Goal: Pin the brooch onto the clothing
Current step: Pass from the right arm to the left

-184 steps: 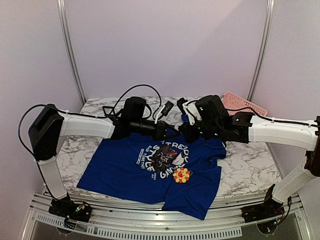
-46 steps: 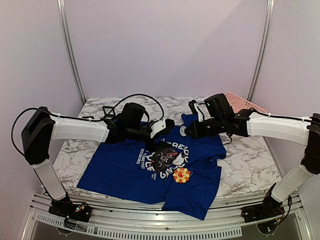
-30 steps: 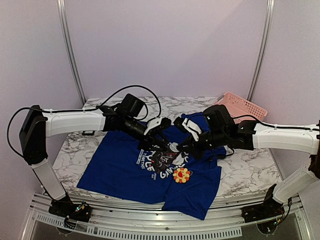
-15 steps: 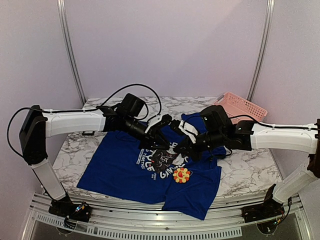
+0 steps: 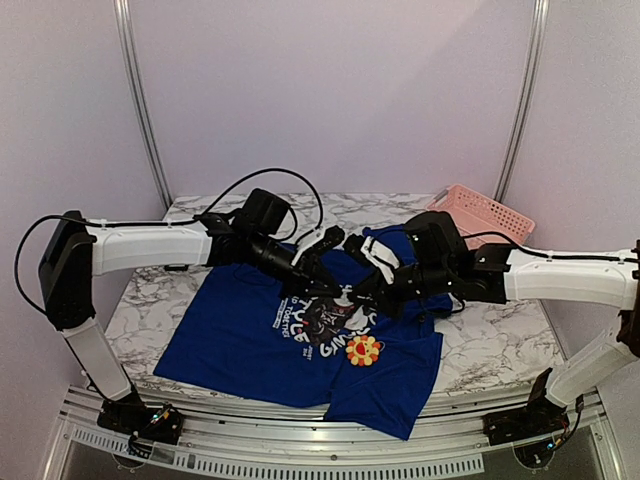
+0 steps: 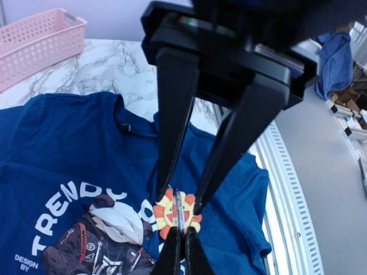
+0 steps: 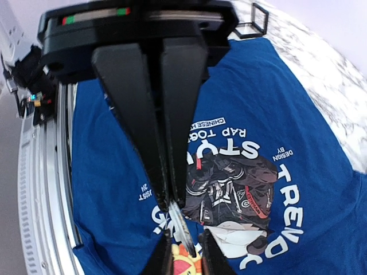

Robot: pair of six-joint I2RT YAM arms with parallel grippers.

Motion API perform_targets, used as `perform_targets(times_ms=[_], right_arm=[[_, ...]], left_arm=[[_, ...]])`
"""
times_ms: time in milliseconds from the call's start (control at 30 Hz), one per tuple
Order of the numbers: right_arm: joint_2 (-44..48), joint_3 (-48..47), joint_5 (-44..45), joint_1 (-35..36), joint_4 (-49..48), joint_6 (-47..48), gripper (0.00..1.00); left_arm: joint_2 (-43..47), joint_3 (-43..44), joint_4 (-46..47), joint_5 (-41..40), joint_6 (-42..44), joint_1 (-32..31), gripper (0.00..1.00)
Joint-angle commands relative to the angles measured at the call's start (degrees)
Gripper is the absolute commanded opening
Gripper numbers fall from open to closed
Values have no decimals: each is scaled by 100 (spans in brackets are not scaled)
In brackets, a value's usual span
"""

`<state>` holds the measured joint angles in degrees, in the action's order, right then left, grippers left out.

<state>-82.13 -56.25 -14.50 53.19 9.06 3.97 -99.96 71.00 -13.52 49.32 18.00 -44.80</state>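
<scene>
Marble tabletop point(image 5: 500, 330) carries a royal blue T-shirt point(image 5: 240, 340) spread flat. The flower brooch point(image 5: 363, 349) lies on it at the near edge of the panda print. Above the print, the left hand point(image 7: 173, 201) is pressed together on a thin silver sliver point(image 7: 182, 229), and the right hand point(image 6: 179, 201) stands slightly spread around it. The likely risk is that a mistimed handover drops the sliver into the fabric. Legible lettering includes "TREND…" and "DESIGN BY".

T-shirt point(image 5: 240, 340) on the table point(image 5: 490, 340), brooch point(image 5: 363, 349) on the T-shirt's near half, basket point(image 5: 485, 213) behind the T-shirt's right side, left gripper point(image 5: 338, 291) and right gripper point(image 5: 358, 293) above its middle
</scene>
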Motion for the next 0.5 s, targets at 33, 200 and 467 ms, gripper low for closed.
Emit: perform_targets(times_ms=[33,200,467], right_arm=[[852,696,-73,-443,-1007,-954,32],[1858,1785,168,-707,-2534,-1636,51],[1383,2476,479,-704,-5997,-2676,53]], left_arm=[[141,-182,1614,69,-1584,226,0],[68,-314,4107,336,-3701,479,0],[-100,-196,6351,84,-5579,338,0]])
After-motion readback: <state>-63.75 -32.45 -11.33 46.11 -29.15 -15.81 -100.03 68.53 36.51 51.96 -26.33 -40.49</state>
